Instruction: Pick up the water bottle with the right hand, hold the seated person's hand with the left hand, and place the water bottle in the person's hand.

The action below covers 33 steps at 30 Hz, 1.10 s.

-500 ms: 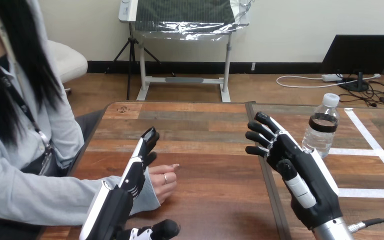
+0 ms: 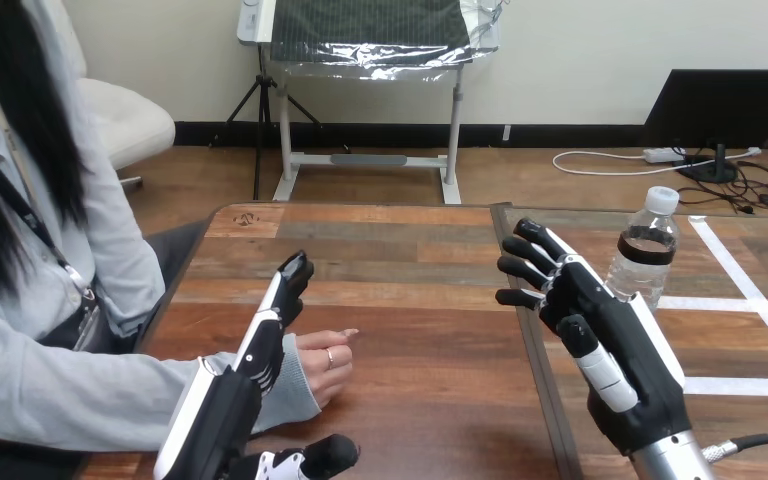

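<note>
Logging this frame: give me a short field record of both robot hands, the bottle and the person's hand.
left hand: fingers straight, alongside the person's hand, not curled round it; contact cannot be told
right hand: open, fingers spread, just left of the water bottle, not gripping it
water bottle: upright on the table, cap on
person's hand: resting on the table, loosely curled, holding nothing
task stage: bottle not yet picked up
</note>
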### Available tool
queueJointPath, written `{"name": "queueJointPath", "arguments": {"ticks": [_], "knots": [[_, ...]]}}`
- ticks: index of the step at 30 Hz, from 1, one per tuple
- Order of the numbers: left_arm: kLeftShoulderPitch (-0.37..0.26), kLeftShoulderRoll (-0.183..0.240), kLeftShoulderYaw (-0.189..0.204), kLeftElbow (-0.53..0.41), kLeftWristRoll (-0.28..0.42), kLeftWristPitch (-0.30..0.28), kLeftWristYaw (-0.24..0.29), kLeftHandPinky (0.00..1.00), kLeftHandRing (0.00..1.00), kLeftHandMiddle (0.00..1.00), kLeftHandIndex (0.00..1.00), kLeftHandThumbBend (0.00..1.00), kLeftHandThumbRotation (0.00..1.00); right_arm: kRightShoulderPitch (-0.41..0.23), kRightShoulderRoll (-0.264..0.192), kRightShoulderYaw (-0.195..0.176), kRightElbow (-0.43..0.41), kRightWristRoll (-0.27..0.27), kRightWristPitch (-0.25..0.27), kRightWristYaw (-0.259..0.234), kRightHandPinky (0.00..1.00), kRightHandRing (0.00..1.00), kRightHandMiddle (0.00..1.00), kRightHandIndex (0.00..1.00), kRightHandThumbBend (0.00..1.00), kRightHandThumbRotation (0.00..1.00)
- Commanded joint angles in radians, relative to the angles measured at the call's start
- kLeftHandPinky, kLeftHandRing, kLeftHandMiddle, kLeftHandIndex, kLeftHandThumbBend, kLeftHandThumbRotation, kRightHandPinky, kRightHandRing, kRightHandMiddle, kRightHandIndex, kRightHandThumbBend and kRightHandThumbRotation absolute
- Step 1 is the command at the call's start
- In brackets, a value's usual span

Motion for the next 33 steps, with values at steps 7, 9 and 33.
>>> {"name": "queueJointPath", "arguments": {"ticks": [7,9,33], "knots": [[-0.048,-0.006,0.033,-0.030,-0.009,0.000,0.007,1.00,1.00,1.00,1.00,1.00,0.69,-0.063,-0.030,-0.023,-0.029,0.031,-0.014,-0.016,0.76,0.87,0.90,0.92,1.00,0.76],[-0.051,-0.006,0.040,-0.029,-0.002,0.001,0.012,1.00,1.00,1.00,1.00,1.00,0.70,-0.070,-0.032,-0.026,-0.021,0.034,-0.016,-0.018,0.76,0.87,0.90,0.92,1.00,0.75],[-0.096,0.015,0.072,-0.002,-0.063,-0.009,-0.031,1.00,1.00,1.00,1.00,1.00,0.68,-0.200,-0.087,-0.098,0.084,0.054,-0.036,-0.064,0.81,0.92,0.94,0.93,1.00,0.65]]}}
